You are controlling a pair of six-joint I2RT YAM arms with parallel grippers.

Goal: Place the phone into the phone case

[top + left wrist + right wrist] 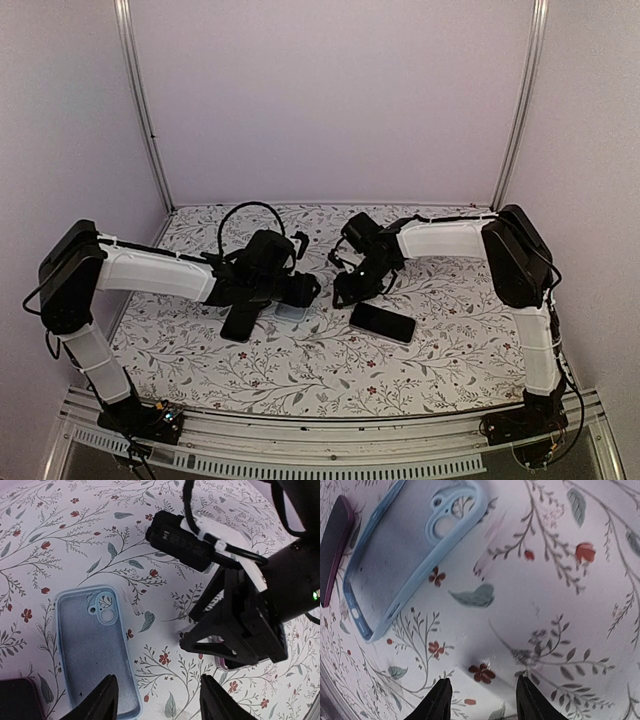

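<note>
On the floral table [460,350], well inside its edges, the light-blue phone case [92,650] lies hollow side up, apparently ready to receive. The phone [382,322] lies flat just right of it, on open cloth. The left gripper [160,700] and right gripper [485,700] hang spread and empty, crowded together near the case.

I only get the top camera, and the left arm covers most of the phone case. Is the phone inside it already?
Observer: No. The left wrist camera shows the phone case lying open side up, with nothing in it.
Operator: Is the left tool grabbing it?
Observer: No, the left tool is open, one finger over the case's corner.
Operator: And the right one?
Observer: The right tool is open too, over bare flowered tablecloth beside the case.
</note>
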